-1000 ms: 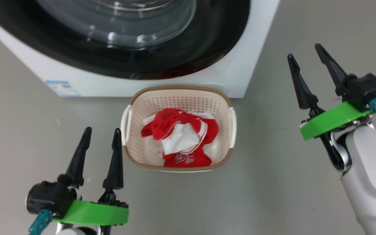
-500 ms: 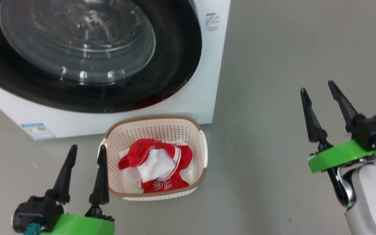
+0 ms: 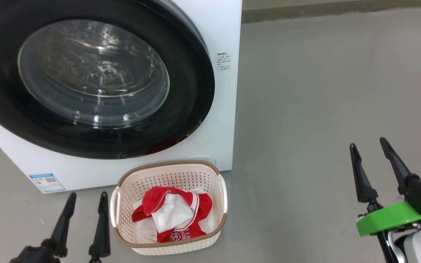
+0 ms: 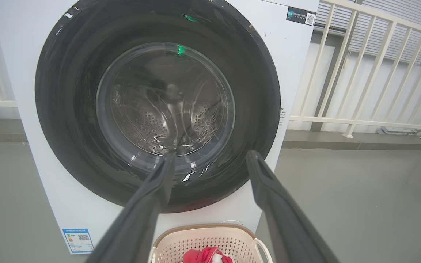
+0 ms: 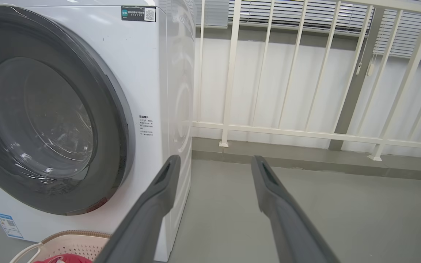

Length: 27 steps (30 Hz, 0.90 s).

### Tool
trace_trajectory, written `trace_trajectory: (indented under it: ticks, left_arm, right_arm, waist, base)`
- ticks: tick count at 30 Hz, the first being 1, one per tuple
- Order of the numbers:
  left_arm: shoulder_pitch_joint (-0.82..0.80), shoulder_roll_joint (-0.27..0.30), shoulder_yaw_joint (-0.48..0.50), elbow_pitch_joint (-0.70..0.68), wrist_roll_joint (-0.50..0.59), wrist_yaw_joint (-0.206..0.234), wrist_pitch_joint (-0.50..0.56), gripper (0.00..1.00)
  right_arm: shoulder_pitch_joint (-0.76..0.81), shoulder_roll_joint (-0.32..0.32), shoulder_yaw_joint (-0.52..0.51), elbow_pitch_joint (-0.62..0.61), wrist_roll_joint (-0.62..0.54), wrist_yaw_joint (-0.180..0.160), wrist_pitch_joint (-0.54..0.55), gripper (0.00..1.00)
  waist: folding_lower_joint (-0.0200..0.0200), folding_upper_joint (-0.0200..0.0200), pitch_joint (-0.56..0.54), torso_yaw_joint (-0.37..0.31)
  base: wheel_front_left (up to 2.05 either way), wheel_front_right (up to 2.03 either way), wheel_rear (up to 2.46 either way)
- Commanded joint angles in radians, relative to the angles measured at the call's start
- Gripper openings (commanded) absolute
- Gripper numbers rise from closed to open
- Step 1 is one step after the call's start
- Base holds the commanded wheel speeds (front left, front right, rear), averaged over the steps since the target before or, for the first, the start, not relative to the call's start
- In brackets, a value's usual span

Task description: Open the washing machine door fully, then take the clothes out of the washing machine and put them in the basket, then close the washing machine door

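The washing machine stands at the upper left, and its round black-rimmed door lies flat against the front, closed. Through the glass the steel drum shows no garments. The cream basket sits on the floor right in front of the machine, with the red and white clothes bundled inside. My left gripper is open just left of the basket, holding nothing. Far to the right, over bare floor, my right gripper is open too and holds nothing.
Grey floor stretches to the right of the machine. A white railing and a low kerb run behind it. A blue label sits at the machine's lower left corner.
The head camera has tilted up, so machine and basket sit lower in the picture and more of the door shows. Both grippers stay open; the basket and clothes have not moved on the floor.
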Motion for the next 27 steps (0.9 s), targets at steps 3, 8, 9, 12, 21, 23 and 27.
trace_trajectory:
  ticks: [3,8,9,12,21,23,27]
  left_arm:
    - [-0.003,0.02,0.041,-0.021,0.004,-0.004,-0.009,1.0]
    - [0.023,0.024,0.044,-0.018,0.014,-0.003,-0.009,1.0]
    - [0.028,0.024,0.046,-0.018,0.015,-0.002,-0.009,1.0]
    - [0.039,0.024,0.051,-0.021,0.016,0.001,-0.009,1.0]
    - [0.051,0.02,0.057,-0.024,0.013,0.012,-0.009,1.0]
    - [0.053,0.02,0.057,-0.02,0.012,0.017,-0.009,1.0]
    - [0.068,0.005,0.018,0.021,0.011,0.019,0.005,0.0]
  right_arm:
    - [0.012,-0.005,0.012,-0.044,-0.014,-0.001,-0.002,1.0]
    - [0.054,-0.001,0.012,-0.072,-0.022,-0.001,-0.002,1.0]
    - [0.061,0.0,0.013,-0.076,-0.022,-0.001,-0.002,1.0]
    - [0.083,0.003,0.017,-0.089,-0.024,-0.001,-0.002,1.0]
    - [0.111,0.008,0.02,-0.108,-0.022,-0.001,-0.002,1.0]
    - [0.113,0.007,0.023,-0.107,-0.018,-0.001,-0.002,1.0]
    - [0.13,0.024,0.003,-0.062,-0.013,0.0,0.002,0.0]
  waist:
    - [0.0,0.0,-0.018,0.001]
    - [0.0,0.0,-0.03,0.003]
    - [0.0,0.0,-0.032,0.003]
    - [0.0,0.0,-0.037,0.004]
    - [0.0,0.0,-0.042,0.008]
    - [0.0,0.0,-0.042,0.008]
    - [0.0,0.0,-0.041,0.009]
  base:
    - [0.0,0.0,0.0]
    - [0.0,0.0,0.0]
    - [0.0,0.0,0.0]
    - [0.0,0.0,0.0]
    - [0.0,0.0,0.0]
    - [0.0,0.0,0.0]
    - [0.0,0.0,0.0]
